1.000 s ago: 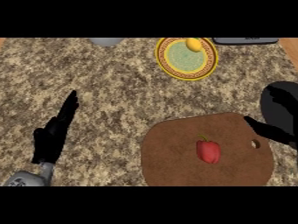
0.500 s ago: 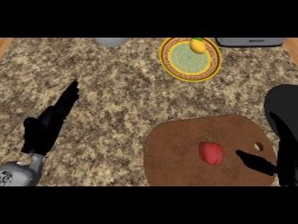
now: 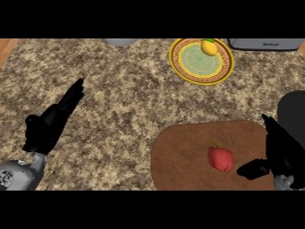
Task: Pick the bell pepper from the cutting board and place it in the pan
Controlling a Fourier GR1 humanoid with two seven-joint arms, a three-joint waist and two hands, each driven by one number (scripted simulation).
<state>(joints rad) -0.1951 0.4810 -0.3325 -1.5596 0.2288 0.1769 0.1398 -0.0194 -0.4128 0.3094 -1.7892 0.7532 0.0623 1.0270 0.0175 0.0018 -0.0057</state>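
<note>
Looking down on a speckled granite counter (image 3: 128, 89). A small red bell pepper (image 3: 221, 159) lies on a brown cutting board (image 3: 181, 152) at the lower right of the frame. Its long axis runs nearly up and down the frame, with the green stem pointing to the top and tilted slightly left. The right hand (image 3: 283, 154) is just right of it, fingers straight and the thumb spread out toward the pepper. It holds nothing, and no contact is visible. The black pan (image 3: 303, 107) shows at the right edge, just above that hand. To grasp well, the hand should probably slide left until thumb and fingers straddle the pepper's short width. It can then close across the sides, not the ends, and lift clear before heading to the pan. The left hand (image 3: 52, 123) rests open at the lower left, holding nothing.
</note>
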